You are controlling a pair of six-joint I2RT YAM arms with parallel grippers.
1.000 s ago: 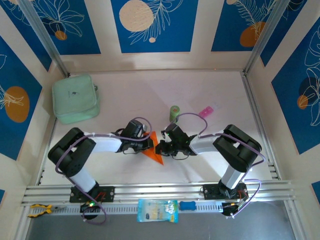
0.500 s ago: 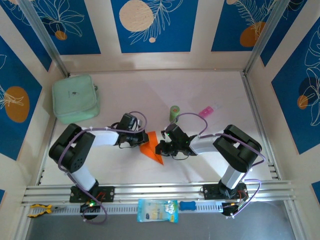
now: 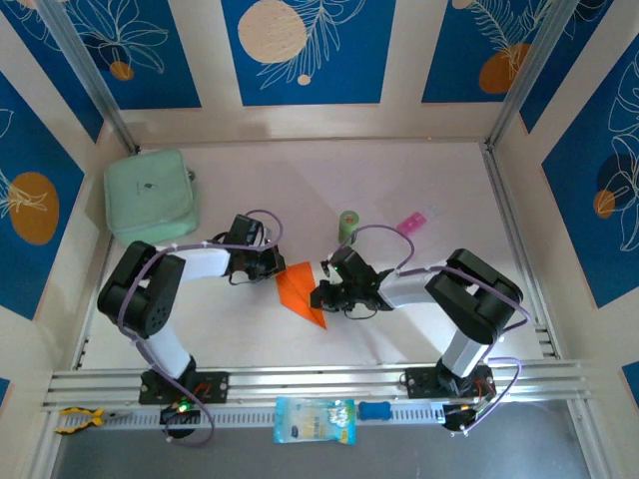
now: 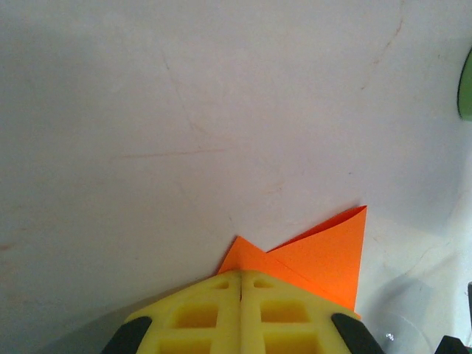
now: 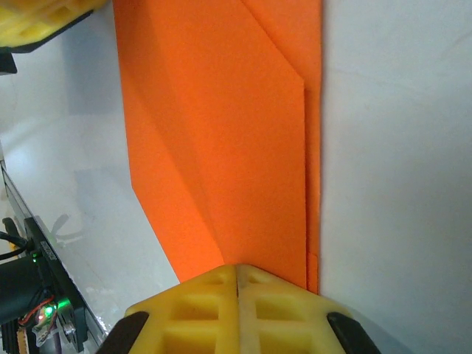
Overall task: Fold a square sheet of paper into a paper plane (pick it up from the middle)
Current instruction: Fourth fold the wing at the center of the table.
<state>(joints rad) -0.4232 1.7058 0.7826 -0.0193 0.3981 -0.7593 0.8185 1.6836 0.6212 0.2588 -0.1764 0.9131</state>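
The orange sheet of paper (image 3: 299, 290) lies flat on the white table, folded into an angular shape that narrows to a point toward the front. My left gripper (image 3: 277, 271) is shut, its yellow tips (image 4: 241, 276) resting on the paper's (image 4: 324, 254) left corner. My right gripper (image 3: 319, 296) is also shut, its tips (image 5: 237, 269) lying on the paper's (image 5: 221, 133) right side, where layered fold edges show. No paper sits between the left fingers, but the right fingers most likely pinch the paper's edge. The left gripper's yellow fingers (image 5: 44, 22) show at the paper's far corner in the right wrist view.
A mint-green pouch (image 3: 150, 197) sits at the back left. A small green can (image 3: 347, 225) stands just behind the right gripper, and a pink packet (image 3: 412, 221) lies to its right. A blue-and-white packet (image 3: 314, 419) lies on the front rail.
My left gripper has drawn back to the left, off the middle of the paper to its left corner, uncovering more of the sheet. The right gripper has stayed in place.
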